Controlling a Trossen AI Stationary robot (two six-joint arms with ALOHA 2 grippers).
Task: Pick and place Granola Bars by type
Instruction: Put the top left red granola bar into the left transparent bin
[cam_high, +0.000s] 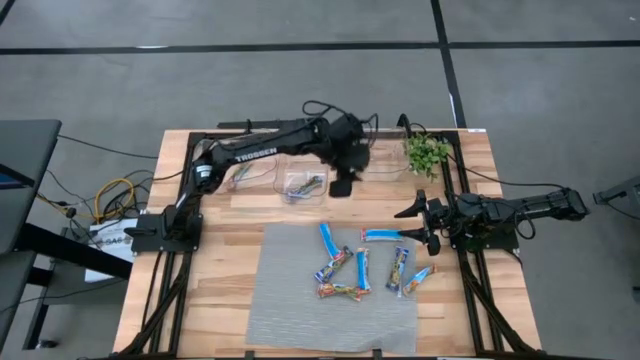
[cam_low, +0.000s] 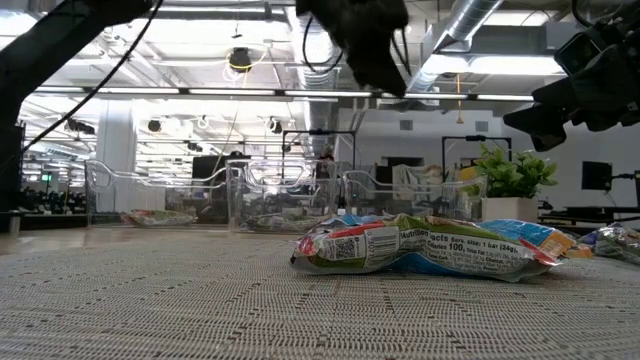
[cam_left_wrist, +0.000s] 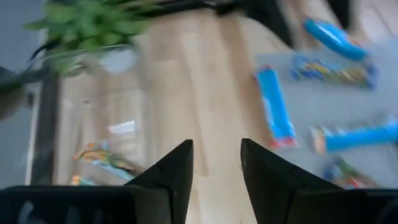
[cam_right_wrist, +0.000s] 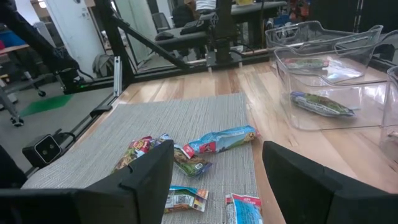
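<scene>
One "TROSSEN" label on left arm (cam_high: 262, 150)

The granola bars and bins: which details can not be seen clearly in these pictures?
- Granola bars, high view: too small to read wrapper types.
- Bars in the clear bin, high view: count unclear through glare.
- Left gripper, left wrist view: motion blur smears the bars beyond.
- Low view: the nearest bar hides the others.

granola bars (cam_high: 360, 268) scattered flat on grey mat (cam_high: 290, 310).
</scene>
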